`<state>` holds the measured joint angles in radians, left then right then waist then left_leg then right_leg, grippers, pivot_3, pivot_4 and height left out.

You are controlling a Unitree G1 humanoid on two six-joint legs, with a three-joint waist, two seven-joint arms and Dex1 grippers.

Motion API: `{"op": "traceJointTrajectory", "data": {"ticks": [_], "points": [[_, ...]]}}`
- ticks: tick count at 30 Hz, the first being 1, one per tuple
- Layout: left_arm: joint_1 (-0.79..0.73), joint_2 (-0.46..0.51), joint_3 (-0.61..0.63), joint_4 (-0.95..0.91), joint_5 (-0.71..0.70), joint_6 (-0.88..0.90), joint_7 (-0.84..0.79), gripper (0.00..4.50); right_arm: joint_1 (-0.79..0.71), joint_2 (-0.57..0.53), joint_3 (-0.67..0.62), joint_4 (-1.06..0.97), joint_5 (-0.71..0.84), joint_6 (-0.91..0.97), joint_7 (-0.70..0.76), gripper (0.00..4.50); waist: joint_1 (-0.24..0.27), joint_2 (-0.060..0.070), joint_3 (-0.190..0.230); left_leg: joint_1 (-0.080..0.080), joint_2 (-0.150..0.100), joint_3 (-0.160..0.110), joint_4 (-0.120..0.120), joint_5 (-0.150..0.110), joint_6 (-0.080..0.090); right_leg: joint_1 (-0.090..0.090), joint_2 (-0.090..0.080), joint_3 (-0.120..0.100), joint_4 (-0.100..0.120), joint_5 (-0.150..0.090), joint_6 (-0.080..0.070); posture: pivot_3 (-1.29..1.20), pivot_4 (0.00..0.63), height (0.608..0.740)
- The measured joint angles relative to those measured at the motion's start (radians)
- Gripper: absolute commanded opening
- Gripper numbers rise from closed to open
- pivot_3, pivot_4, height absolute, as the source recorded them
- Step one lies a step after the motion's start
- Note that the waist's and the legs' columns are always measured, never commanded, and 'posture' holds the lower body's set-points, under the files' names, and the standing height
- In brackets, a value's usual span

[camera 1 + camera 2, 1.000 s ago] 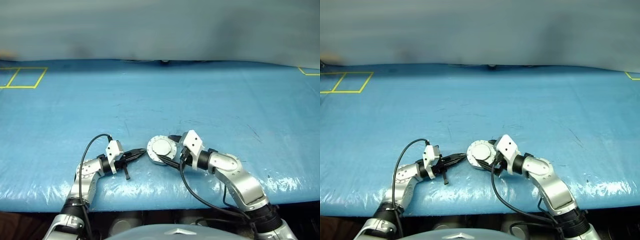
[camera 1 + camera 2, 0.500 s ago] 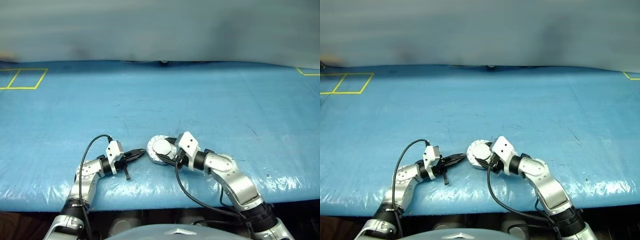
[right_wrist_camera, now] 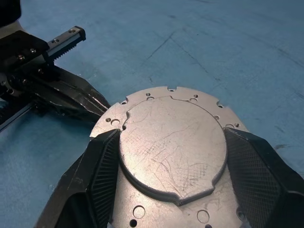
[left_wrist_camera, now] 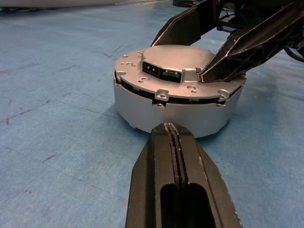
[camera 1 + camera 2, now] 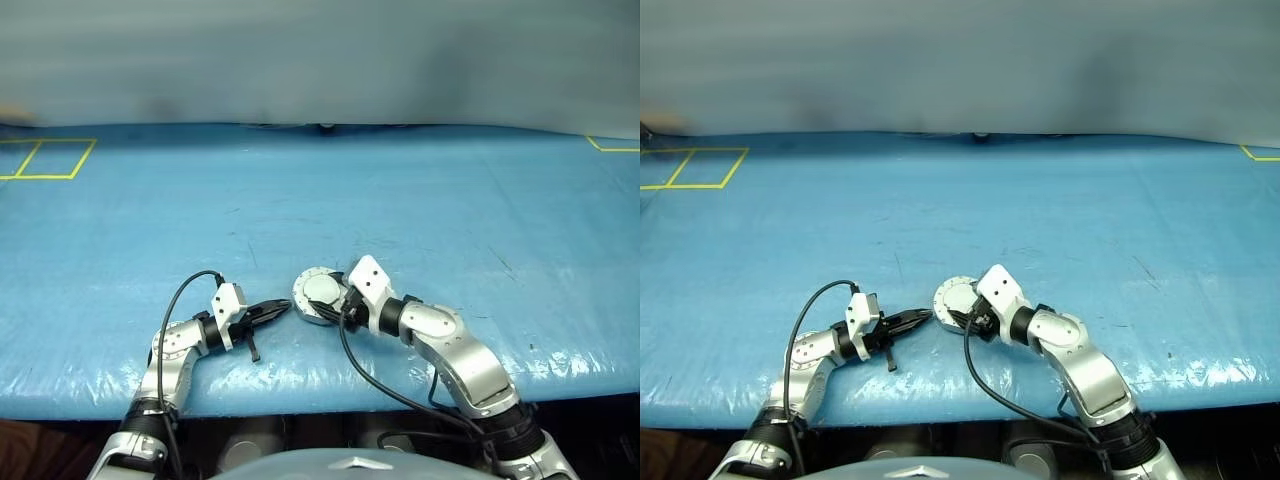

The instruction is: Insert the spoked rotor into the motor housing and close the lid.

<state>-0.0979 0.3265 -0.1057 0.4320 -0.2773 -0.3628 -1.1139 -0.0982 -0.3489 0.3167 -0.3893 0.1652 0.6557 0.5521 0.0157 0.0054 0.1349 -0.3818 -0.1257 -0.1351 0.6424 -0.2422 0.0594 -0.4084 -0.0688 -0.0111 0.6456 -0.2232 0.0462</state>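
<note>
head views: the motor housing (image 5: pixel 318 297) is sitting on the blue table cover (image 5: pixel 420 210) near the front edge, between the two arms, plain grey side up. the lid (image 5: pixel 958 294) is lying down on top, so closing is looking done or nearly done.
rotor: the spoked rotor isn't lying loose on the cover; judging it's already inside, can't confirm.
left wrist view: the left gripper (image 4: pixel 172 127) is pointing level at the housing's side wall, fingers pressed together, carrying nothing, tip just beside the wall; contact can't be told. a thin dark seam is showing between the lid (image 4: pixel 183 71) and the cup (image 4: pixel 175 111), so full seating is uncertain.
right wrist view: the right gripper (image 3: pixel 172 164) is straddling the lid's raised centre disc (image 3: pixel 173 147), its fingers (image 3: pixel 102 164) spread wide either side and sitting against the disc's edge; looks like bracing or pressing, not lifting.
left to do: judging a last press to seat the lid flush, then both arms are backing off.
risk: the housing may be sliding on the slick cover if pushed sideways.
</note>
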Motion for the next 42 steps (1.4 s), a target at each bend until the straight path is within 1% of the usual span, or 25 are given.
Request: {"op": "traceJointTrajectory", "data": {"ticks": [3, 5, 10, 42], "points": [[0.0, 0.0, 0.0, 0.0, 0.0, 0.0, 0.0, 0.0, -0.013, 0.005, 0.008, -0.036, 0.003, 0.078, -0.023, 3.01, 0.0, 0.0, 0.0, 0.0, 0.0, 0.0, 0.0, 0.0, 0.0, 0.0, 0.0, 0.0, 0.0, 0.0, 0.0, 0.0, 0.15, 0.74], [0.001, 0.0, -0.001, 0.0, 0.0, 0.0, 0.0, 0.0, -0.017, 0.008, 0.014, -0.046, 0.0, 0.099, -0.036, 3.01, 0.0, 0.0, 0.0, 0.0, 0.0, 0.0, 0.0, 0.0, 0.0, 0.0, 0.0, 0.0, 0.0, 0.0, 0.0, 0.0, 0.15, 0.74], [0.001, 0.0, 0.0, 0.0, 0.0, 0.001, 0.001, 0.0, -0.03, -0.001, 0.04, -0.044, -0.022, 0.096, -0.053, 3.01, -0.001, 0.0, -0.001, 0.0, 0.0, 0.0, 0.0, 0.0, 0.0, 0.0, 0.0, 0.0, 0.0, 0.0, 0.0, 0.0, 0.15, 0.74], [0.008, 0.0, -0.001, -0.002, 0.002, 0.007, 0.001, 0.0, -0.054, -0.024, 0.059, -0.005, -0.023, 0.067, -0.046, 3.01, -0.002, 0.002, -0.004, 0.0, 0.001, 0.001, 0.002, -0.001, -0.001, 0.001, 0.0, 0.0, 0.0, -0.002, 0.004, 0.0, 0.15, 0.74]]}}
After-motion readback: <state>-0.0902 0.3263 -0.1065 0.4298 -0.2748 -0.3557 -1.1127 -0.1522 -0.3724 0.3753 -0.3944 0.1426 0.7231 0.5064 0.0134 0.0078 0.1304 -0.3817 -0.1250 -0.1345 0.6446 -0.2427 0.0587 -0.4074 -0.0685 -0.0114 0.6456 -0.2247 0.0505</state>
